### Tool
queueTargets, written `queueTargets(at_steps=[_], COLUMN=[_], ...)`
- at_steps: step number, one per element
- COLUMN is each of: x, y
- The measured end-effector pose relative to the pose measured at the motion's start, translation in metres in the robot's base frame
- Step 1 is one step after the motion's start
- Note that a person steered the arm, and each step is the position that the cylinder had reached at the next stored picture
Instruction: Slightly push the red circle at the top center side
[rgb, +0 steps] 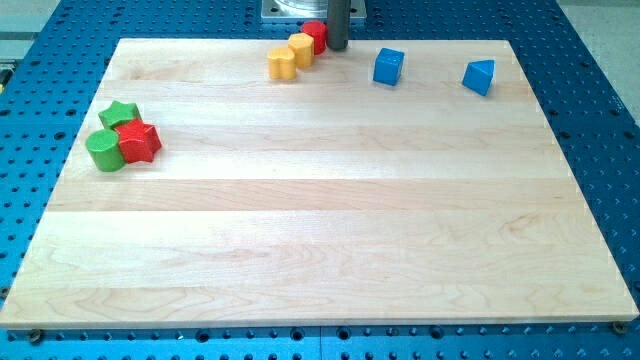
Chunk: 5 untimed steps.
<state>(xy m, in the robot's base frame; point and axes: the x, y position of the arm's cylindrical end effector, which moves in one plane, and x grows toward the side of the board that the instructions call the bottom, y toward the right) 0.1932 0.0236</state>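
- My tip (337, 47) stands at the view's top centre, touching or just beside the right edge of the red circle (316, 35).
- The arm ends in a plain dark rod, so there are no jaws whose state could be told.
- The red circle sits at the top edge of the bench (320, 230), its left side against a yellow block (302, 49).
- A second yellow block (282, 63) touches the first, lower and to the left; the three form a short slanted row.
- A blue cube (388, 67) lies to the right of my tip, apart from it.
- A blue block (479, 76), roughly wedge-shaped, lies farther right, near the top right corner.
- At the view's left, a green star (120, 113), a green cylinder (103, 150) and a red star (139, 142) cluster together, touching.
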Motion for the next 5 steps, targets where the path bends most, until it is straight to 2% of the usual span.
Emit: queueTargets(at_steps=[1,2,3,4,5], x=[0.000,0.027,0.060,0.094,0.099], y=[-0.002,0.021,0.014,-0.023,-0.089])
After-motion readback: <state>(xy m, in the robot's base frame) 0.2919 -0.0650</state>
